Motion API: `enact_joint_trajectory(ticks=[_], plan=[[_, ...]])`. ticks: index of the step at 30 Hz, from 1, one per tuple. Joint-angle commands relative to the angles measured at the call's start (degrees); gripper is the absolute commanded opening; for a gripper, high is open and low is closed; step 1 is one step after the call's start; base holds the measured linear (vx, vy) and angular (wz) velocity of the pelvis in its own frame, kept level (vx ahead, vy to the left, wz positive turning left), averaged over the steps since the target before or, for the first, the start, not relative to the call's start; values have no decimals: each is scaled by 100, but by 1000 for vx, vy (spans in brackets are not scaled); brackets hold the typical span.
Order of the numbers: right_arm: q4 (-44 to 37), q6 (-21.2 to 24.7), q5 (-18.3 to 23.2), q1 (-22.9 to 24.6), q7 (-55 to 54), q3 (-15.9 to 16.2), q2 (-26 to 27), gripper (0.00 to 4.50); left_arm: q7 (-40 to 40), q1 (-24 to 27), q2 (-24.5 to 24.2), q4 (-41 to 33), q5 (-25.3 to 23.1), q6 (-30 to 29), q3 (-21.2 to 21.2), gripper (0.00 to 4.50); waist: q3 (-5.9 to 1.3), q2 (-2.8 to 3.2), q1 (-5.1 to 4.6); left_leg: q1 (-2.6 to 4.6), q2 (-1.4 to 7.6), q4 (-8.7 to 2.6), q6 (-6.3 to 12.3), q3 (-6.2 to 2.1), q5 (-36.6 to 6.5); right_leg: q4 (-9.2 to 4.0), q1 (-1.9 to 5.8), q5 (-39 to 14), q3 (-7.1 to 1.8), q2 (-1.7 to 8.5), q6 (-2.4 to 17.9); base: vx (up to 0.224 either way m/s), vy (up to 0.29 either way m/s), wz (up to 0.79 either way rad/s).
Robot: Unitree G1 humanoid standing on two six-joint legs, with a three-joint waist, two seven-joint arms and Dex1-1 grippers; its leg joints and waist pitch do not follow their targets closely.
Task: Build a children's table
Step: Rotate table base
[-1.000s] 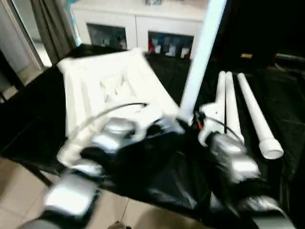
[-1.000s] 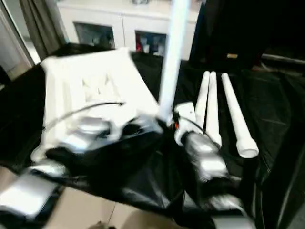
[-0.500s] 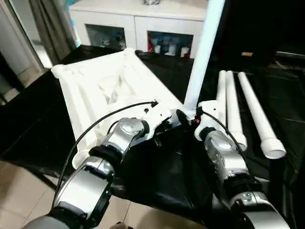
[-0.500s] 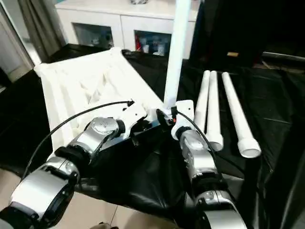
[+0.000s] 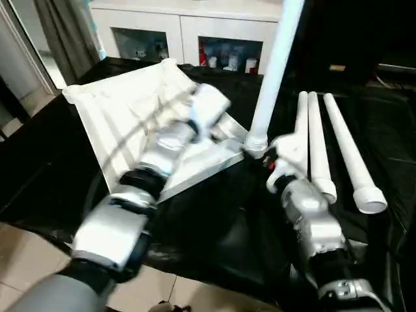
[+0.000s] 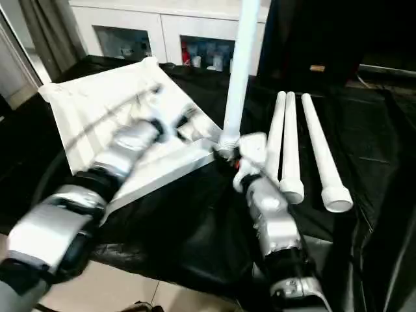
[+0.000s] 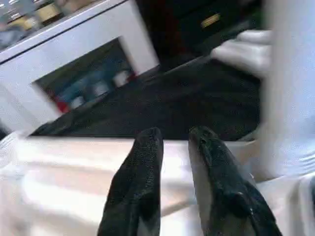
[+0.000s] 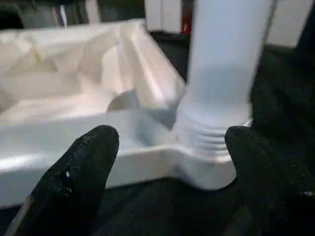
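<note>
The tabletop (image 5: 130,123) lies underside up on the black-covered table (image 5: 221,227), ribs showing, one corner pointing at me. In the right-hand corner socket a leg (image 5: 273,71) stands upright, its threaded collar sitting at the socket mouth.

My right gripper (image 8: 170,162) sits low in front of that corner, jaws spread wide, one black finger (image 8: 78,172) on each side of the collar and neither touching it; nothing held. My right forearm (image 5: 312,221) runs up to it from below.

My left gripper (image 7: 174,147) hovers over the tabletop's ribs, just beside the standing leg, fingers a narrow gap apart with nothing between them. My left forearm (image 5: 156,156) crosses over the tabletop.

To the right, three more legs (image 5: 325,149) lie side by side on the black cloth, wide ends toward me, two touching, the third angled slightly away. Behind the table stands a white cabinet (image 5: 188,29).
</note>
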State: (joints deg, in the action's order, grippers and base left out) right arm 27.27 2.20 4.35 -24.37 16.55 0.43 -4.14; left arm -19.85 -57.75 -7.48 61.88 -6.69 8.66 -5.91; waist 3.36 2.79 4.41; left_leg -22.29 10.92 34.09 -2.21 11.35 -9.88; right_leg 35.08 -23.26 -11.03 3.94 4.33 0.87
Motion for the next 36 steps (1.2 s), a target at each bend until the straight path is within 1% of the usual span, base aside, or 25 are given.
enact_joint_trajectory(ticks=[1, 2, 3, 4, 5, 6, 7, 9, 10, 11, 12, 13, 14, 15, 16, 18, 19, 20, 23, 25, 26, 27, 30, 33, 36], plan=[[80, 179, -164, -96, -28, 149, 29, 388, -68, 251, -419, -555, -140, -405, 110, 147, -441, -56, 16, 106, 235, -363, 380, -167, -929, -374, 353, -518, -242, 425, 1349, 0, 0, 0], [110, 221, -186, -120, -47, 169, 40, 388, -152, 349, -533, -737, -161, -523, 116, 158, -440, -66, -24, 80, 216, -362, 385, -165, -861, -366, 359, -525, -236, 418, 1333, 0, 0, 0], [141, 269, -211, -154, -75, 186, 49, 388, -285, 509, -698, -1029, -232, -696, 92, 158, -444, -32, -41, 127, 215, -347, 365, -148, -880, -390, 310, -537, -249, 407, 1328, 0, 0, 0], [145, 306, -224, -169, -93, 199, 52, 388, -350, 599, -796, -1186, -271, -784, 66, 171, -449, -22, -44, 132, 252, -362, 332, -165, -877, -365, 321, -502, -254, 424, 1363, 0, 0, 0], [161, 358, -244, -197, -105, 222, 54, 388, -464, 806, -980, -1565, -358, -1057, 51, 181, -439, -23, -61, 112, 236, -363, 339, -154, -854, -370, 314, -480, -252, 401, 1365, 0, 0, 0], [215, 476, -258, -248, -70, 286, 57, 388, -617, 1248, -1363, -2391, -593, -1665, 13, 187, -449, -60, -57, 129, 270, -369, 322, -152, -772, -331, 307, -379, -257, 420, 1398, 0, 0, 0], [215, 476, -258, -248, -70, 286, 57, 388, -617, 1248, -1363, -2391, -593, -1665, 13, 193, -458, -29, -60, 128, 295, -371, 311, -167, -726, -297, 311, -314, -258, 438, 1423, 0, 0, 0], [295, 559, -280, -287, -8, 375, 62, 388, -661, 1670, -1706, -3208, -853, -2249, 11, 214, -430, -16, -99, 126, 276, -372, 295, -145, -722, -319, 280, -334, -262, 405, 1387, 0, 0, 0], [353, 607, -305, -310, 25, 421, 66, 388, -649, 1855, -1828, -3597, -959, -2528, 60, 222, -413, -43, -103, 131, 253, -373, 285, -123, -779, -349, 260, -422, -266, 388, 1362, 0, 0, 0], [387, 612, -324, -323, 33, 440, 69, 388, -639, 1925, -1872, -3757, -1013, -2644, 95, 222, -431, -18, -90, 151, 275, -374, 240, -138, -812, -326, 271, -438, -269, 411, 1372, 0, 0, 0], [541, 632, -364, -398, 68, 483, 97, 388, -661, 2193, -2086, -4408, -1232, -3174, 191, 227, -401, -28, -82, 156, 272, -387, 183, -124, -911, -356, 243, -553, -279, 398, 1345, 0, 0, 0], [647, 640, -383, -456, 89, 503, 117, 388, -707, 2344, -2234, -4798, -1399, -3538, 240, 227, -399, -25, -83, 140, 289, -402, 145, -146, -935, -339, 273, -596, -277, 425, 1349, 0, 0, 0], [766, 632, -415, -531, 99, 515, 139, 388, -826, 2500, -2441, -5200, -1564, -3942, 253, 227, -388, -24, -99, 146, 285, -410, 120, -142, -1001, -353, 253, -730, -276, 413, 1334, 0, 0, 0], [862, 632, -439, -596, 105, 525, 154, 388, -960, 2614, -2623, -5488, -1698, -4274, 253, 227, -386, -10, -100, 154, 297, -417, 88, -159, -1040, -352, 257, -816, -276, 430, 1336, 0, 0, 0], [912, 637, -455, -634, 105, 533, 159, 388, -1056, 2695, -2740, -5703, -1768, -4522, 235, 227, -354, -7, -117, 153, 263, -428, 27, -141, -1152, -388, 230, -1010, -278, 387, 1276, 0, 0, 0], [1042, 660, -468, -757, 104, 555, 167, 388, -1300, 2889, -3104, -6191, -1978, -5195, 284, 227, -363, -18, -126, 176, 262, -428, -64, -150, -1242, -379, 228, -1033, -288, 389, 1259, 0, 0, 0], [1047, 661, -467, -762, 104, 556, 167, 388, -1312, 2899, -3123, -6211, -1984, -5227, 287, 227, -355, -16, -130, 164, 248, -430, -71, -149, -1213, -373, 228, -1006, -292, 382, 1240, 0, 0, 0], [1095, 666, -455, -816, 106, 561, 163, 388, -1431, 3012, -3326, -6401, -2055, -5550, 318, 227, -354, -7, -115, 192, 244, -426, -90, -143, -1248, -388, 203, -994, -296, 374, 1227, 0, 0, 0], [1146, 662, -453, -866, 115, 559, 162, 388, -1538, 3169, -3517, -6530, -2059, -5843, 368, 227, -362, -21, -123, 166, 227, -425, -102, -147, -1189, -360, 219, -832, -292, 370, 1244, 0, 0, 0], [1256, 613, -451, -929, 125, 557, 166, 388, -1663, 3483, -3714, -6604, -2018, -6146, 354, 227, -370, -17, -123, 159, 229, -423, -101, -156, -1208, -352, 224, -817, -292, 381, 1262, 0, 0, 0], [1334, 575, -458, -968, 131, 551, 172, 388, -1765, 3694, -3812, -6655, -1982, -6346, 311, 227, -357, -38, -158, 120, 211, -434, -84, -159, -1216, -351, 246, -860, -288, 375, 1261, 0, 0, 0], [1384, 551, -468, -992, 140, 543, 179, 388, -1872, 3827, -3846, -6752, -1919, -6520, 267, 227, -366, -31, -153, 138, 215, -430, -87, -158, -1217, -353, 241, -874, -289, 380, 1258, 0, 0, 0], [1461, 512, -476, -1032, 161, 539, 186, 388, -2149, 4088, -3749, -6948, -1677, -6749, 118, 227, -378, 1, -150, 172, 224, -420, -77, -153, -1221, -361, 213, -770, -293, 365, 1331, 0, 0, 0], [1512, 477, -467, -1060, 182, 552, 174, 388, -2375, 4293, -3643, -7069, -1532, -6826, -123, 227, -365, -12, -143, 186, 228, -443, -144, -160, -1484, -381, 208, -926, -293, 363, 1317, 0, 0, 0], [1525, 411, -440, -1098, 287, 556, 146, 388, -2476, 4394, -3421, -7226, -1247, -6773, -204, 227, -369, -26, -143, 175, 222, -441, -165, -161, -1554, -392, 220, -1005, -300, 374, 1281, 0, 0, 0]])
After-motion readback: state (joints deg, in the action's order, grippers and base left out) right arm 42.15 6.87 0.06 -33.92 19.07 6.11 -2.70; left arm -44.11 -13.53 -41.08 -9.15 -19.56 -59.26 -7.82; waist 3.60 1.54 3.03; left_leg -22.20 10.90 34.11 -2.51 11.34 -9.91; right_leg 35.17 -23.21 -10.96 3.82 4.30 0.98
